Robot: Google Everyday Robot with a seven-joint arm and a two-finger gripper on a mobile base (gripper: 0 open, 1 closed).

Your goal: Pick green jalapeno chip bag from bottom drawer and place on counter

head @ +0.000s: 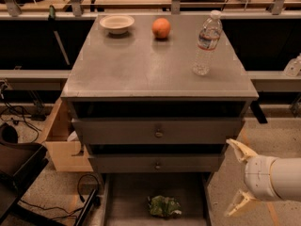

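The green jalapeno chip bag (pixel 164 206) lies crumpled on the grey floor of the open bottom drawer (pixel 127 197), near the bottom of the view. The counter (pixel 141 65) is the flat grey top of the cabinet. My gripper (pixel 237 179) is at the lower right, beside the cabinet's right side, level with the lower drawers. Its two cream fingers (pixel 241 150) are spread wide apart and hold nothing. It is to the right of the bag and apart from it.
On the counter stand a white bowl (pixel 116 22), an orange (pixel 161 28) and a clear water bottle (pixel 206 44). Two shut knobbed drawers (pixel 157 132) sit above the open one. A cardboard box (pixel 59 140) and cables (pixel 19 117) are at the cabinet's left.
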